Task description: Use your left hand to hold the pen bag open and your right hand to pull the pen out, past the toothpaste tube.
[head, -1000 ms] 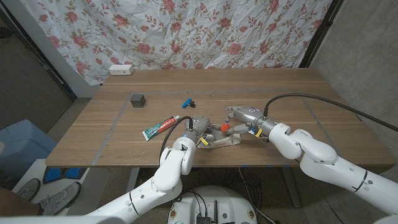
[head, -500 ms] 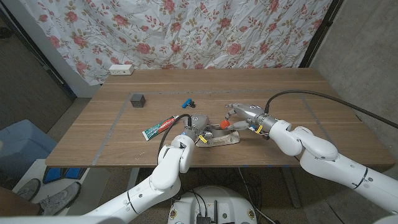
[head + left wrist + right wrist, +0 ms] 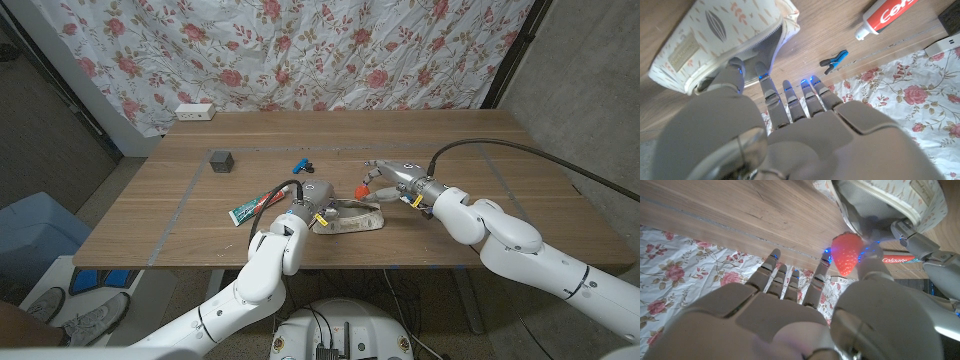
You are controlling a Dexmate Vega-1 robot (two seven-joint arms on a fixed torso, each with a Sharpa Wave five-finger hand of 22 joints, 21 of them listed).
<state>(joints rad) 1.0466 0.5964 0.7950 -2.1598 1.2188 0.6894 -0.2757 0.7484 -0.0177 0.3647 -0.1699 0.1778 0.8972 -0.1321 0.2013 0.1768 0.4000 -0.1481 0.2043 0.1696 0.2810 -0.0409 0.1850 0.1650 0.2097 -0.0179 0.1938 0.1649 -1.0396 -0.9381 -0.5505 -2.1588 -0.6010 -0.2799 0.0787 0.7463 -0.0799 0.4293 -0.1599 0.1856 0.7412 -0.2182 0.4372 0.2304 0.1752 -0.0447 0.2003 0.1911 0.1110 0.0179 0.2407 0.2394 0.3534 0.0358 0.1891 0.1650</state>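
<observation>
Ideally the right hand (image 3: 385, 180), pinching the red toy strawberry, draws straight away from the cream patterned fabric pen bag (image 3: 350, 218) while the left hand (image 3: 312, 200) grips its rim.

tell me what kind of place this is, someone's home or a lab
Probably a makeshift lab or test room, not a home: a rose-patterned cloth backdrop hangs behind the bare wooden table, concrete-grey walls flank it, and a white power strip sits at the table's far edge.

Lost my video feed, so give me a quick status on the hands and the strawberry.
Left hand holds pen bag mouth open. Right hand pinches the red toy strawberry, just outside the bag. Toothpaste tube lies left of the bag, clear of the pull.
</observation>
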